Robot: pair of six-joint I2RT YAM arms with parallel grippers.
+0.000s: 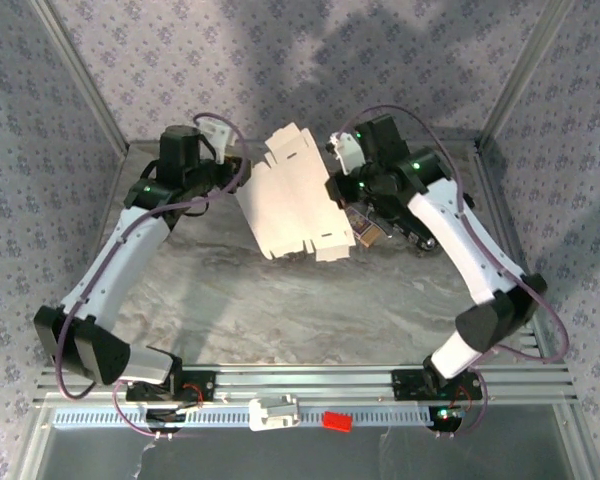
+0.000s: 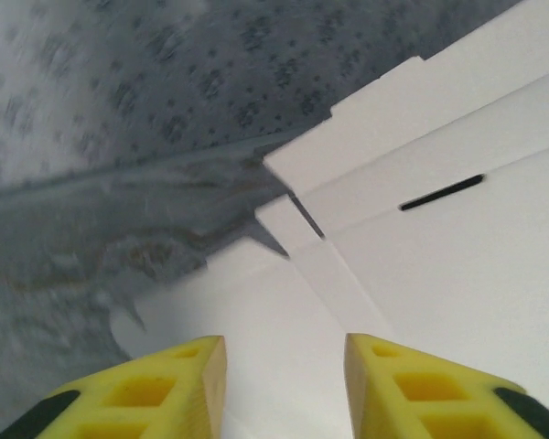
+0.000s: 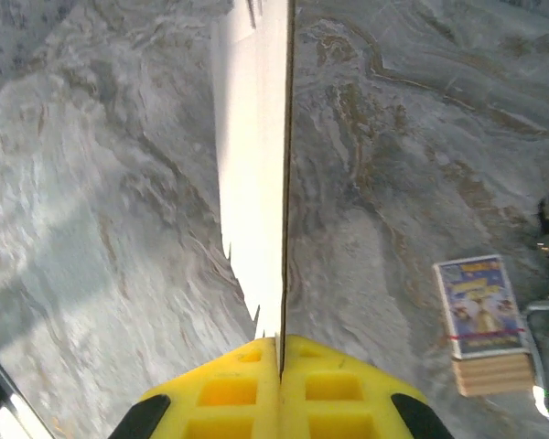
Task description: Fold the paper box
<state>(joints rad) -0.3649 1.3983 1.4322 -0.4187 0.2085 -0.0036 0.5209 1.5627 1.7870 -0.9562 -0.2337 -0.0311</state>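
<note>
At centre frame we see the paper box (image 1: pixel 292 200), the right gripper (image 3: pixel 281 349) pinching its edge; the left gripper (image 2: pixel 284 346) has jaws apart, perhaps straddling the sheet

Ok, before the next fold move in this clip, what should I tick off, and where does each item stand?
1. Grip by right tool on the paper box edge: ok, shut on the sheet.
2. Grip by left tool: not ok, open, sheet lying beyond it.
3. Box clear of the table: cannot tell.
4. Any panel folded: not ok, sheet looks flat.
5. Clearance from the packet: ok, it lies on the table apart from the sheet.
</note>
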